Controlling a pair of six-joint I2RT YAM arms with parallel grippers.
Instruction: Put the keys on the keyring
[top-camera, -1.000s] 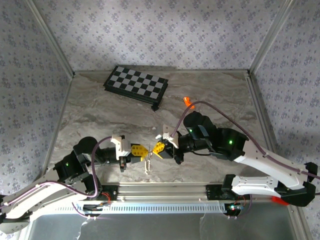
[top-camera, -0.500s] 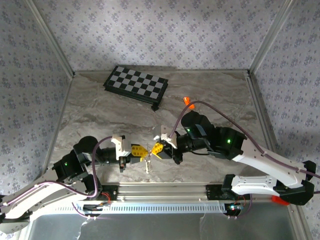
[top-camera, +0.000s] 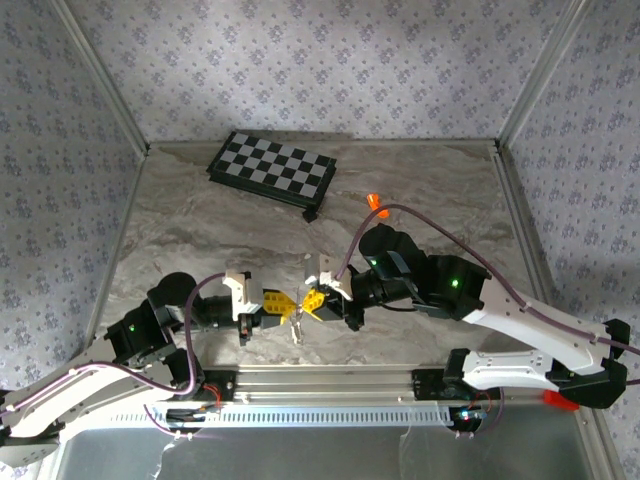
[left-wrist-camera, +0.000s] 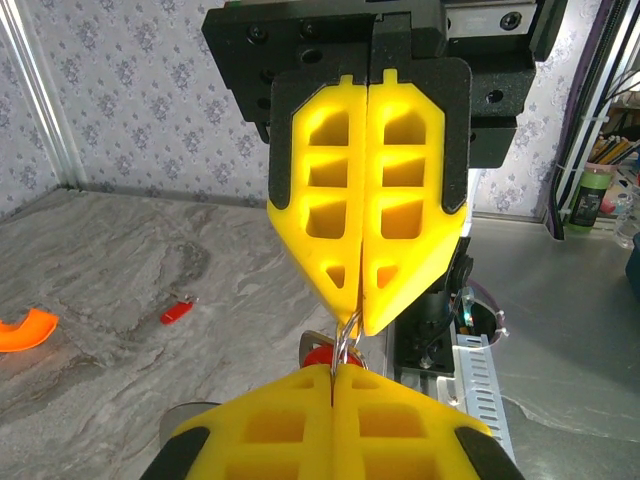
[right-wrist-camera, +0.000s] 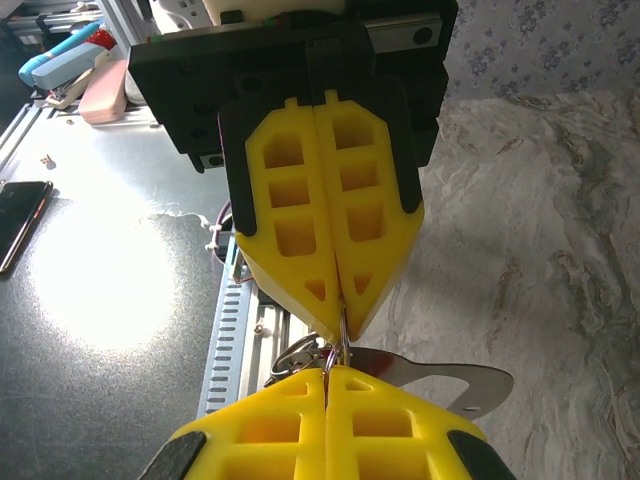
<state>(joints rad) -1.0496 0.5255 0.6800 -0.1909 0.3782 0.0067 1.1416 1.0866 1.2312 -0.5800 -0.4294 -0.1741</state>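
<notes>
Right gripper edges left, closer to left gripper; both pinched shut on keyring, tip to tip, well nearward of chequered board. Red key lies apart from keyring.

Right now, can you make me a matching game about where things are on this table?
Things:
1. black-and-white chequered board
2. bright orange plastic piece
3. small silver metal keyring
4. tiny red plastic key

Places:
A. pinched between the left gripper and the right gripper
B. flat on the grey marble table, beside the orange piece
C. at the table's far edge
D. on the table, right of the board

Pairs: 1-C, 2-D, 3-A, 4-B.
</notes>
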